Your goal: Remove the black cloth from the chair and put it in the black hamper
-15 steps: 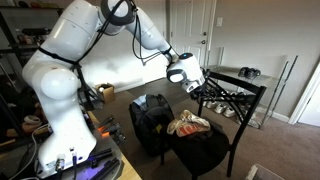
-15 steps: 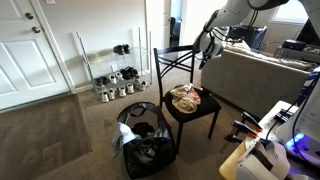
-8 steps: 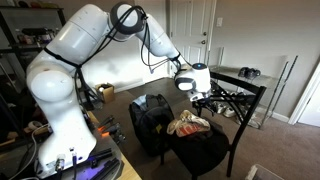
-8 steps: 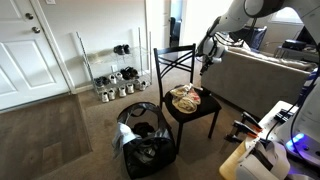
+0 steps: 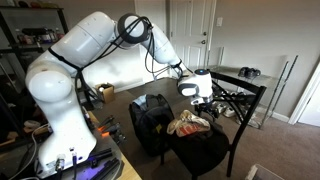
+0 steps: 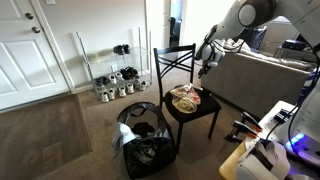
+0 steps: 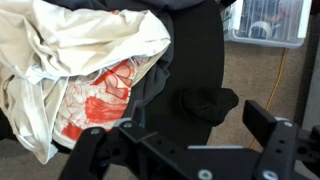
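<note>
While the end effector hangs over the chair with its fingers spread wide and nothing between them, the wrist view shows both dark fingers reaching in from the bottom of the picture above the chair's round black seat, the worktop. Most of the worktop's left side in that view is covered by a crumpled pale cloth with a red print on one fold. Black fabric shows under it at its right-hand border, and a small bunched piece of black cloth lies on the bare seat nearer the right edge, almost straight under the open end effector. Whether the bunch and the fabric under the pale cloth are one piece cannot be told. In both exterior views the pale cloth sits on the worktop, with the end effector higher up and off to one side of it and not touching it. The black hamper stands open on the carpet just beside the side edge of the worktop, with dark things already inside. A clear plastic bin shows beyond the far right corner in the wrist view, and a shoe rack stands against the wall in an exterior view.
</note>
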You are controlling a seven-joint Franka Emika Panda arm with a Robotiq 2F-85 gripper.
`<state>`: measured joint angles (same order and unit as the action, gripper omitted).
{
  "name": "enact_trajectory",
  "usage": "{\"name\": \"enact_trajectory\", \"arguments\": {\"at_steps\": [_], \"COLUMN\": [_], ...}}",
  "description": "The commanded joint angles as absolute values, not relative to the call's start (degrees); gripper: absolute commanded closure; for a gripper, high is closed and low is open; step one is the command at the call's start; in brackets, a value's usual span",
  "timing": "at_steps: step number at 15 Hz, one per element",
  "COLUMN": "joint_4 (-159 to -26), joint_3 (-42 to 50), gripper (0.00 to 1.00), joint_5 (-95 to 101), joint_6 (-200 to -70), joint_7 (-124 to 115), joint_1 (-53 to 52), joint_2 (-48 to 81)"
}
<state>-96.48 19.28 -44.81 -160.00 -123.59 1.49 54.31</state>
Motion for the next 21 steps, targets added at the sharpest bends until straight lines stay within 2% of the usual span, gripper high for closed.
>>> {"name": "enact_trajectory", "arguments": {"at_steps": [1, 8, 17, 21], "joint_4": [-95.0, -94.0, -94.5, -90.9], "joint_3": [18.5, 20.7, 19.1, 16.2], "gripper": [0.00, 0.00, 0.00, 0.00], "joint_5": [-41.4, -37.0, -35.8, -33.9], "joint_6": [-165.7, -165.4, -166.0, -163.1], "joint_7": [-127.3, -133.2, -132.7, -131.1], "joint_1": [2.0, 2.9, 4.4, 8.8], "joint_2": [56.0, 59.3, 58.9, 61.1]}}
